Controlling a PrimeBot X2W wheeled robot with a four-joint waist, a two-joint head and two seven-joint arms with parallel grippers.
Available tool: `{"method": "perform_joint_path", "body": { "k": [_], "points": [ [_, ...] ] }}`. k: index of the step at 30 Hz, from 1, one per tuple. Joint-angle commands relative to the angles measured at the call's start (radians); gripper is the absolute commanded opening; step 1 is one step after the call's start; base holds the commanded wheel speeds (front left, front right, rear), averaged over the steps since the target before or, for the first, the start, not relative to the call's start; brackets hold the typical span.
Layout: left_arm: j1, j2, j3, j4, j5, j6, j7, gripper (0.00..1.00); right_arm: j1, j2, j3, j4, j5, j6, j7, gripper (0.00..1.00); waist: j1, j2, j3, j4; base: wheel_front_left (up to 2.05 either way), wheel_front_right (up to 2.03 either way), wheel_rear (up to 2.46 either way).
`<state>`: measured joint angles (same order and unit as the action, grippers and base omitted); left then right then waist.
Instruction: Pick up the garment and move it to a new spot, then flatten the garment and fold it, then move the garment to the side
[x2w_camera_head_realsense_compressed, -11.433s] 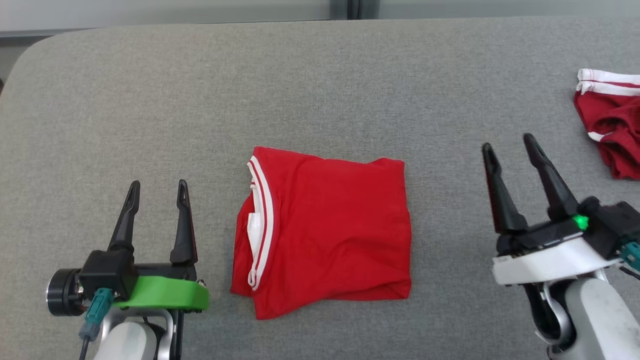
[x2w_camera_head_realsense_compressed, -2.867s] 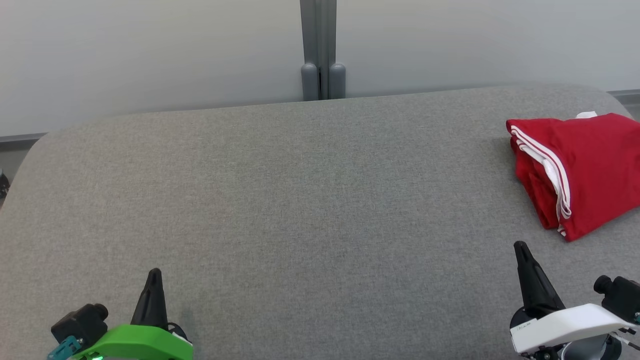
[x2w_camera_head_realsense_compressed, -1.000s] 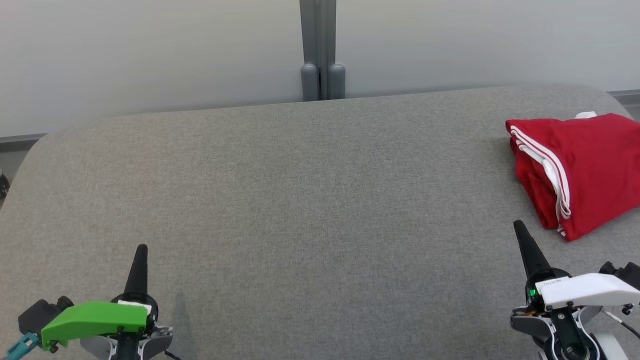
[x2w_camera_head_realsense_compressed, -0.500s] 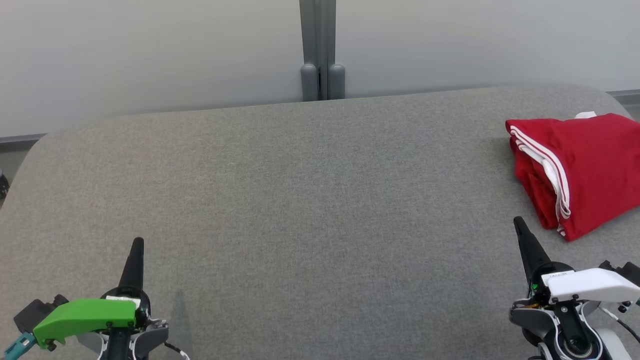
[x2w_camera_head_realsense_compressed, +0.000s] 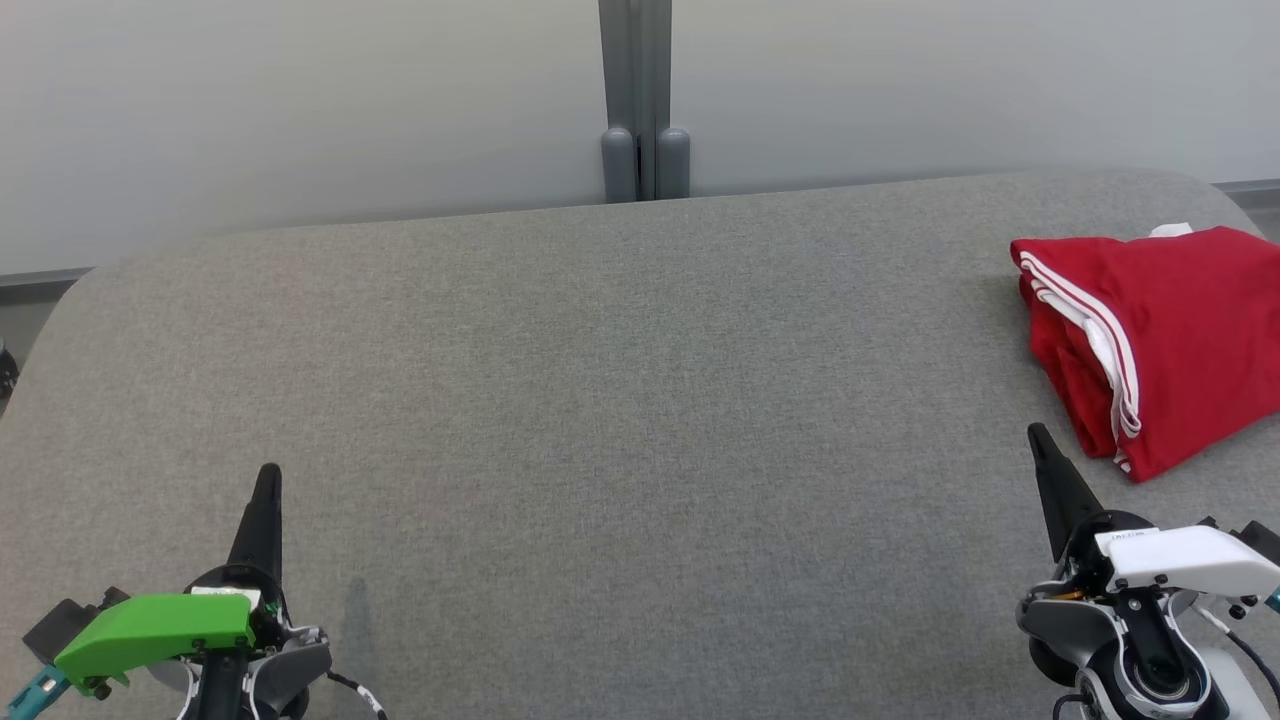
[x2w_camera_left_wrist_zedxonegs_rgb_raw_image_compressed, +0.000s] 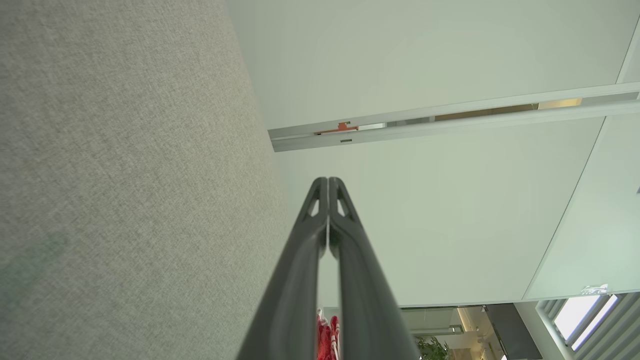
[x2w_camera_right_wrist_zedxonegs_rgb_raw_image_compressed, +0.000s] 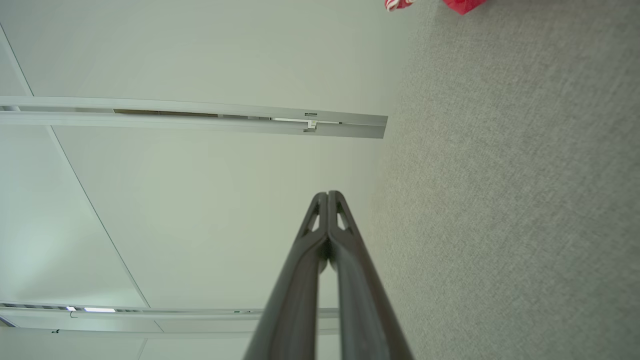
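A wide counter covered in grey woven fabric, with rounded far corners, stood in front of a pale panelled wall. A grey upright post split the wall at its middle.

A folded red jersey garment with a white-striped neckband lay on the counter at its far right side, partly cut off by the edge of the head view. It was a compact, layered bundle, with the striped neck edge turned toward the middle of the counter. A corner of it also showed at the top of the right wrist view. Its position off to the side suggested that the folding and the last move aside were already done.

The left hand, on a bright green mount, sat low at the near left of the counter. Its two long dark fingers were clenched tight together on nothing. The right hand, on a white mount, sat low at the near right. It was near the garment's front corner but apart from it, and its fingers were likewise pressed shut and empty.

Both hands pointed away from the robot, toward the wall, and hung clear of the cloth. This looked like a resting pose rather than a reach. The broad middle of the counter lay between them.
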<state>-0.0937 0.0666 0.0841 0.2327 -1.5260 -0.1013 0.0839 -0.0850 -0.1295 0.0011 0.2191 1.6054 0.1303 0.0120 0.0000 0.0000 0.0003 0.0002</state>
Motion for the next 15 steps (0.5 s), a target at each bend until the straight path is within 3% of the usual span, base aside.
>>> {"method": "perform_joint_path", "body": {
  "k": [1, 15],
  "points": [
    [-0.018, -0.004, 0.008, -0.001, -0.022, -0.007, 0.005, 0.0, -0.014, -0.004, -0.002, 0.004, 0.023, 0.001, 0.006, 0.0, 0.0, 0.0, 0.0, 0.0, 0.0, 0.0, 0.0],
    [-0.027, -0.012, 0.028, 0.003, -0.093, -0.02, 0.027, 0.0, -0.032, -0.006, -0.003, 0.028, 0.106, 0.001, 0.014, 0.0, 0.0, 0.0, 0.0, 0.0, 0.0, 0.0, 0.0]
  ]
}}
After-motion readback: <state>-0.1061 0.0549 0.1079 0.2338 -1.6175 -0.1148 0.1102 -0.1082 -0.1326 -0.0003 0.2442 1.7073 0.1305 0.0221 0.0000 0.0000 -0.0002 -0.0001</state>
